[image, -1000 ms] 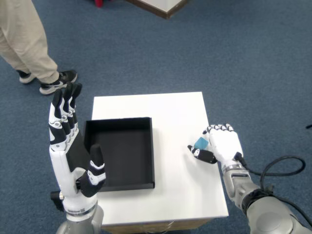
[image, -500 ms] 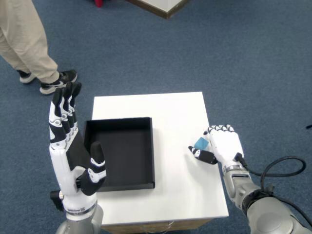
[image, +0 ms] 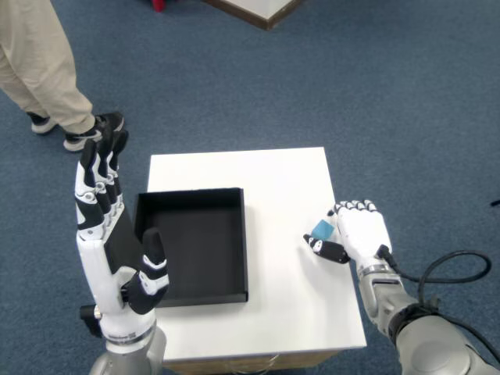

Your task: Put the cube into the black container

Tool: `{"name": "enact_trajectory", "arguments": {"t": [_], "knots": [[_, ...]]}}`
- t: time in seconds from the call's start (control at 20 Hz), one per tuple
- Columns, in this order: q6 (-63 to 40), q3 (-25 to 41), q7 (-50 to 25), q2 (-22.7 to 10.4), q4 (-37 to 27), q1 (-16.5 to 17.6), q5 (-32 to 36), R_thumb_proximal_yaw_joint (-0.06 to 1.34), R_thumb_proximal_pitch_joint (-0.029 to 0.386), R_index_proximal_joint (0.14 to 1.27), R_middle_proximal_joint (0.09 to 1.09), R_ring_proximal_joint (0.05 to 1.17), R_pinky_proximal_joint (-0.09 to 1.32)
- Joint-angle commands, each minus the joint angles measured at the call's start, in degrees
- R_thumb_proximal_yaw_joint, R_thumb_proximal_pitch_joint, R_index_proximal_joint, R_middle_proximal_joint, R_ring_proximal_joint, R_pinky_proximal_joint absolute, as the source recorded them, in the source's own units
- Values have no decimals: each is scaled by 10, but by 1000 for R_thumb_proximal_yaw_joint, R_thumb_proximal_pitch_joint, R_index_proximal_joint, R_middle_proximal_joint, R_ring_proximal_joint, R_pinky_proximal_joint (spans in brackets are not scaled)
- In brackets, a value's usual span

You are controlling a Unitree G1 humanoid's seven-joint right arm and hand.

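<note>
A small teal cube [image: 322, 230] sits near the right edge of the white table [image: 273, 180]. My right hand [image: 355, 234] is curled around it, the thumb under its left side and the bent fingers over its right and far side. Whether the cube has left the tabletop I cannot tell. The black container [image: 195, 244], a shallow square tray with nothing in it, lies on the left half of the table, well to the left of the cube. The left hand [image: 109, 234] is raised upright with fingers together at the tray's left edge.
A person's legs in beige trousers and black shoes [image: 94, 129] stand on the blue carpet at the far left. A black cable [image: 453, 269] loops beside my right forearm. A brown-edged board [image: 258, 8] shows at the top.
My right hand has barely shifted, a touch to the right. The left hand has drifted slightly up and left.
</note>
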Motion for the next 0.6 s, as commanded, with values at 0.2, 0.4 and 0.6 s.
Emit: {"name": "enact_trajectory", "arguments": {"t": [0.2, 0.4, 0.6], "knots": [[9, 0, -6, -17, 13, -17, -3, 446, -6, 531, 291, 253, 174], [8, 1, -7, -19, 13, -14, -4, 440, -7, 537, 296, 257, 182], [9, 3, -6, -21, 13, -12, -6, 431, -7, 540, 300, 260, 185]]}}
